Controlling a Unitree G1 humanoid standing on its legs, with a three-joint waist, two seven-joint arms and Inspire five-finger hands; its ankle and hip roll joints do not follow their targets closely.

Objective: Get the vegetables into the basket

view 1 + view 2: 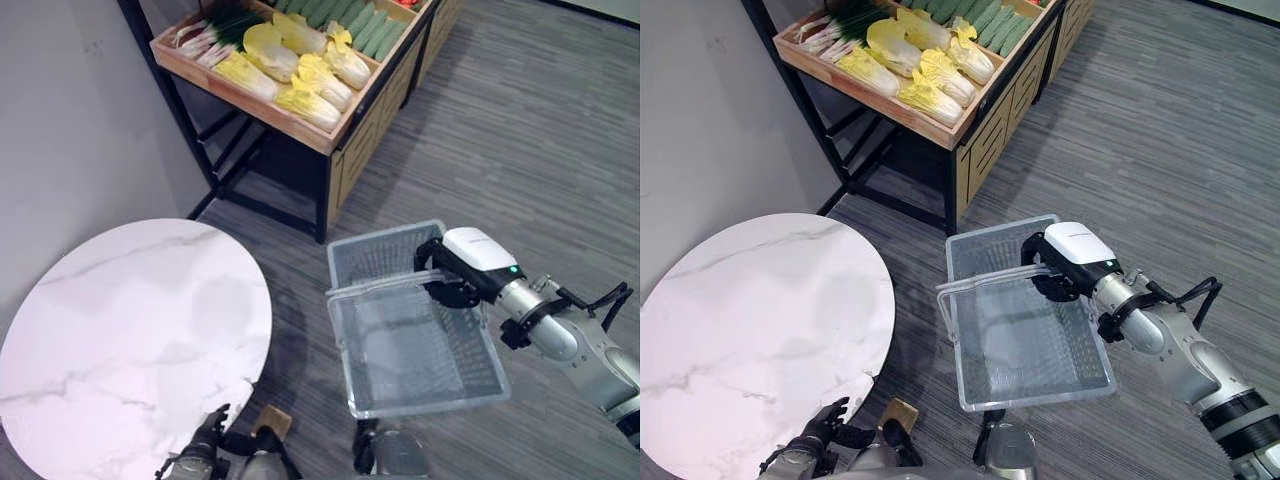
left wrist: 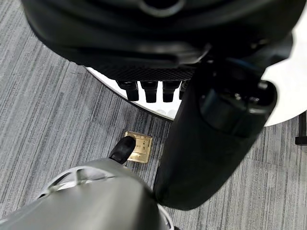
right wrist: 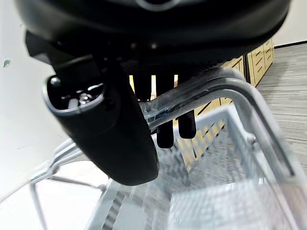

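Pale yellow napa cabbages (image 1: 300, 70) lie in a wooden crate (image 1: 240, 95) on a stand at the far side, with green onions (image 1: 215, 30) and cucumbers (image 1: 365, 25) beside them. A translucent grey plastic basket (image 1: 345, 340) hangs above the floor at the centre right, with nothing inside. My right hand (image 1: 450, 275) is shut on the basket's handle (image 3: 211, 88); its fingers (image 3: 163, 129) curl over the bar. My left hand (image 1: 830, 422) hangs low by the near edge of the round table, fingers relaxed and holding nothing.
A round white marble table (image 1: 130, 340) fills the lower left. The crate's black metal stand (image 1: 195, 140) and a wooden cabinet (image 1: 375, 120) rise beyond the table and basket. A brass floor socket (image 2: 139, 146) sits in the grey carpet near the table's edge.
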